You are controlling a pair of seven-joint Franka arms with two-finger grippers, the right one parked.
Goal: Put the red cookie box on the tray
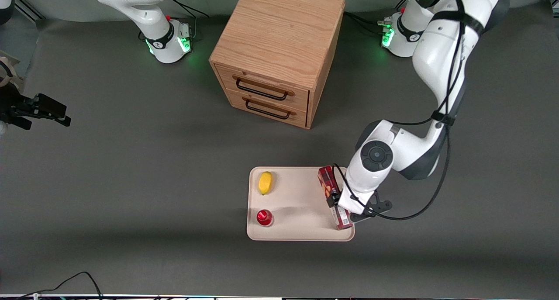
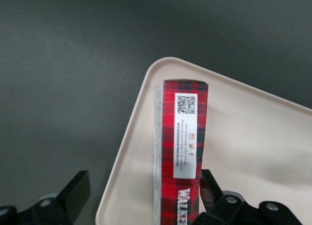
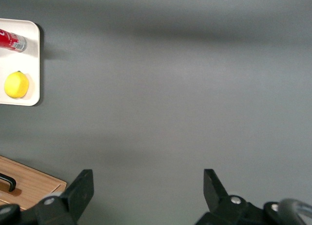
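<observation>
The red cookie box (image 1: 326, 183) stands on its long narrow side on the cream tray (image 1: 297, 199), along the tray's edge toward the working arm's end. In the left wrist view the box (image 2: 183, 152) shows red tartan, a white label patch and white lettering, and the tray (image 2: 243, 137) lies under it. My left gripper (image 1: 338, 206) is directly above the box's middle. Its fingers are spread wide in the left wrist view (image 2: 144, 178). One finger (image 2: 209, 183) is right beside the box and the other (image 2: 78, 186) stands well apart from it. The arm hides the box's middle in the front view.
A yellow lemon (image 1: 265, 182) and a small round red can (image 1: 264, 217) sit on the tray toward the parked arm's end. A wooden two-drawer cabinet (image 1: 275, 51) stands farther from the front camera. Dark grey table surrounds the tray.
</observation>
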